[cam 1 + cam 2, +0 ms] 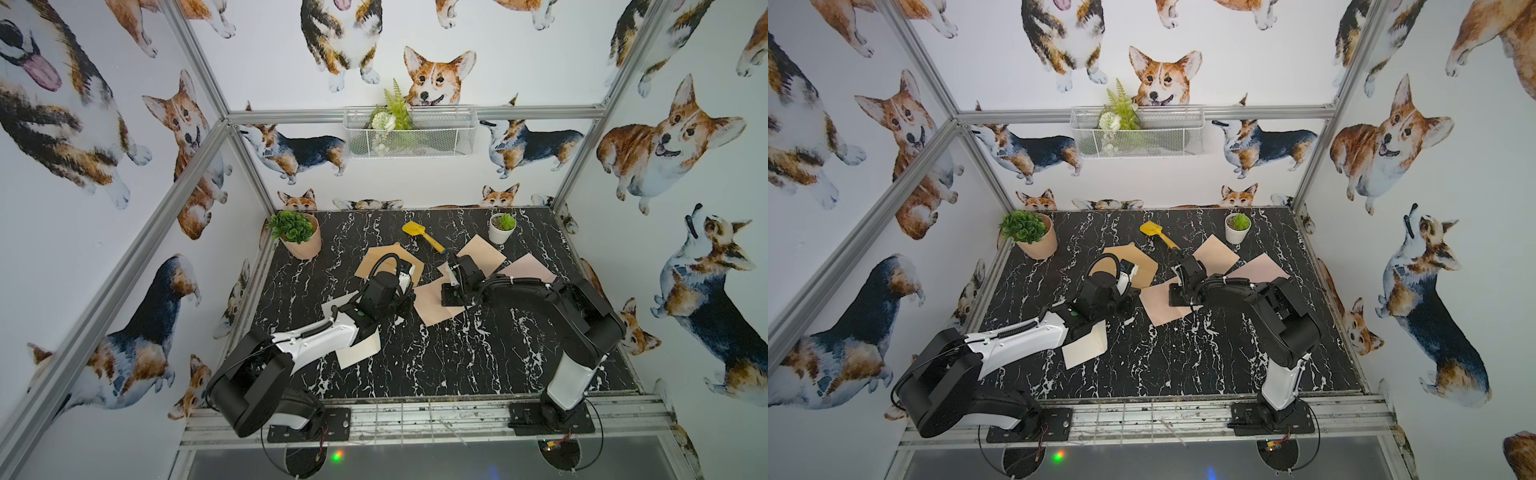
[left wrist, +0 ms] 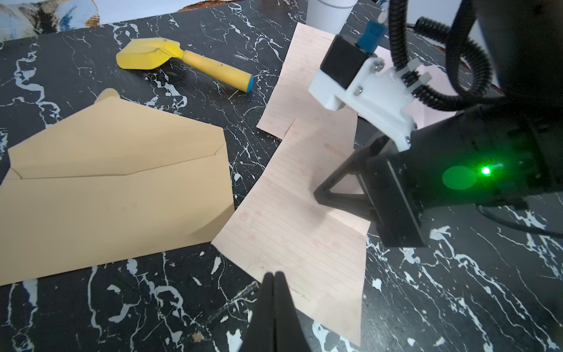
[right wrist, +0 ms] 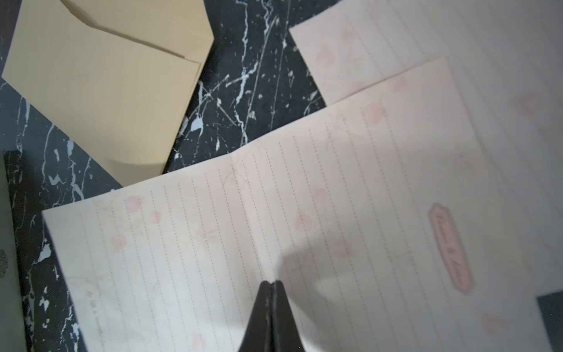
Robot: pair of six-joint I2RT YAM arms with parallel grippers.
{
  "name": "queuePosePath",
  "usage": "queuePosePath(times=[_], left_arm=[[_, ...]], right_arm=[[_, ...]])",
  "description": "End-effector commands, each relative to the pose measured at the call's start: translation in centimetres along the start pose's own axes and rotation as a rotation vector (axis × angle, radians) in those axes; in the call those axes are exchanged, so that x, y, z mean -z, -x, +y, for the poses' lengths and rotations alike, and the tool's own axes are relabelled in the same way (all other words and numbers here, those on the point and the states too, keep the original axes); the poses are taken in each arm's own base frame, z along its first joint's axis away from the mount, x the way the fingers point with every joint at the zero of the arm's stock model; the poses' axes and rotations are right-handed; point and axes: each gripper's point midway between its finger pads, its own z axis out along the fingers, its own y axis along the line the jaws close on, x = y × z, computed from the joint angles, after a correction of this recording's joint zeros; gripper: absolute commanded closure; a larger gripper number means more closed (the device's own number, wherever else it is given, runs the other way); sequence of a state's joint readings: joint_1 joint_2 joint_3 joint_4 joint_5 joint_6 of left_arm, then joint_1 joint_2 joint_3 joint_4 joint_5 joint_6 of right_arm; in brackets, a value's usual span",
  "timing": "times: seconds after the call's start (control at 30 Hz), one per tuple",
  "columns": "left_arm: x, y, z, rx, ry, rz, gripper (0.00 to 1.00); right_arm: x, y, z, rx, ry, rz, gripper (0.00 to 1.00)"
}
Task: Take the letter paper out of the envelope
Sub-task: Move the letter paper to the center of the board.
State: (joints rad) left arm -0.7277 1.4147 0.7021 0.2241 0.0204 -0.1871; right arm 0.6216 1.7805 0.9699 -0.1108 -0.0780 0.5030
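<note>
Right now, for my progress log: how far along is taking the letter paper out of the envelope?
Done: the letter paper lies flat on the table beside the open-flapped envelope, fully outside it. In hand: nothing; left gripper and right gripper are shut, empty, over that sheet. Left: probably just retracting; the envelope's inside is hidden.

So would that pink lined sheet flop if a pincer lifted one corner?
Probably floppy: the pink lined sheet visibly curves along its edge beside the envelope. Likely very light: one thin page. Flat on the marble table, it may slide when pushed.
</note>
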Motion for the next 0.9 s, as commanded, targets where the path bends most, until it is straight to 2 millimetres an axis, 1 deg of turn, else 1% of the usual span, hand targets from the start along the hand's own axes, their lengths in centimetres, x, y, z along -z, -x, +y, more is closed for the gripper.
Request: queuePosePath(times=[0.0, 0.1, 0.23, 0.3, 0.33, 0.37, 0.4, 0.43, 0.47, 0.5, 0.53, 0.57, 0.6, 0.67, 0.7, 0.77, 0.83, 0.87], left_arm=[[0.3, 1.2, 0.1, 0.004, 0.009, -0.042, 1.00], [0.4, 1.3, 0.1, 0.004, 0.010, -0.047, 1.00], [0.6, 1.4, 0.6, 0.007, 0.033, -0.054, 1.00], [0.8, 1.3, 1.4, 0.044, 0.065, -0.071, 1.00], [0.8, 1.2, 2.3, 0.104, 0.077, -0.080, 1.00], [0.8, 1.1, 2.9, 0.143, 0.064, -0.082, 1.00], [0.6, 1.0, 3.4, 0.184, 0.045, -0.085, 1.00], [0.6, 0.9, 4.1, 0.237, 0.023, -0.088, 0.98], [0.5, 0.7, 4.9, 0.280, 0.012, -0.089, 0.93], [0.4, 0.6, 5.5, 0.321, 0.001, -0.090, 0.85], [0.4, 0.4, 6.2, 0.352, -0.001, -0.091, 0.73], [0.4, 0.3, 6.8, 0.374, 0.001, -0.093, 0.71], [0.4, 0.2, 7.3, 0.392, 0.001, -0.097, 0.71], [0.6, 0.1, 8.1, 0.411, 0.010, -0.110, 0.69], [0.7, 0.0, 8.4, 0.415, 0.016, -0.113, 0.65], [0.9, 0.0, 8.8, 0.424, 0.026, -0.118, 0.52], [1.0, -0.1, 9.2, 0.433, 0.038, -0.118, 0.46], [1.0, -0.1, 9.4, 0.438, 0.042, -0.119, 0.45]], right_arm=[[0.0, -0.5, -0.1, -0.004, -0.019, 0.016, 1.00], [0.9, -0.3, 0.6, 0.010, -0.019, 0.004, 1.00], [3.9, 0.2, 2.3, 0.069, -0.026, -0.046, 1.00], [5.1, 0.1, 3.8, 0.098, -0.010, -0.061, 1.00], [5.4, -0.3, 5.2, 0.116, 0.018, -0.059, 1.00], [5.4, -0.9, 6.3, 0.132, 0.045, -0.049, 1.00], [5.4, -1.5, 7.5, 0.147, 0.070, -0.040, 0.98], [5.1, -2.3, 8.6, 0.162, 0.092, -0.026, 0.94], [4.7, -3.4, 10.0, 0.182, 0.119, -0.007, 0.87], [4.3, -4.1, 10.9, 0.196, 0.139, 0.006, 0.83], [3.9, -5.0, 12.0, 0.212, 0.160, 0.021, 0.79], [3.5, -5.6, 12.9, 0.220, 0.177, 0.035, 0.75], [3.1, -6.0, 13.4, 0.224, 0.189, 0.043, 0.73], [2.5, -6.6, 14.4, 0.228, 0.209, 0.053, 0.68], [2.2, -6.7, 14.8, 0.223, 0.220, 0.055, 0.66], [1.8, -6.8, 15.4, 0.209, 0.249, 0.060, 0.59], [1.5, -6.9, 16.4, 0.199, 0.293, 0.065, 0.50], [1.4, -6.9, 16.9, 0.198, 0.307, 0.068, 0.48]])
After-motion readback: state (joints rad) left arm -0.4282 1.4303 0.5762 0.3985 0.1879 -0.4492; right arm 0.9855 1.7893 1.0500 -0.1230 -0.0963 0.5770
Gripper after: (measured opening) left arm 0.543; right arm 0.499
